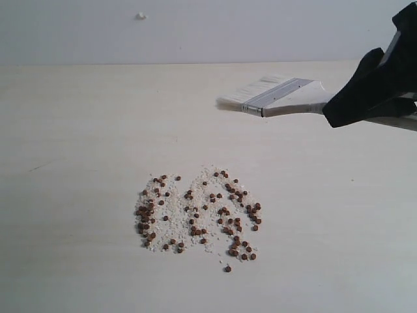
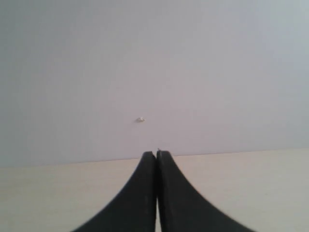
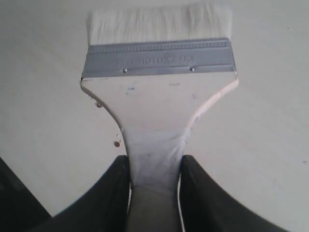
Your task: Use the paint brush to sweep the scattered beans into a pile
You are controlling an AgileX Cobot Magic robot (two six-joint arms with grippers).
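Note:
The beans [image 1: 199, 215] lie in a loose patch on the pale table, mixed with whitish crumbs, in the lower middle of the exterior view. The paint brush [image 1: 280, 96] hangs above the table to the upper right of them, bristles pointing left. My right gripper [image 1: 335, 112] is shut on its wooden handle. In the right wrist view the brush [image 3: 159, 96] shows its silver ferrule and off-white bristles, with my black fingers [image 3: 113, 193] on either side of the handle. Two stray beans [image 3: 116, 142] lie beside the handle there. My left gripper [image 2: 156, 154] is shut and holds nothing.
The pale table [image 1: 78, 143] stretches wide around the bean patch. A white wall [image 1: 195, 29] stands behind it, with a small speck [image 1: 141, 15] on it.

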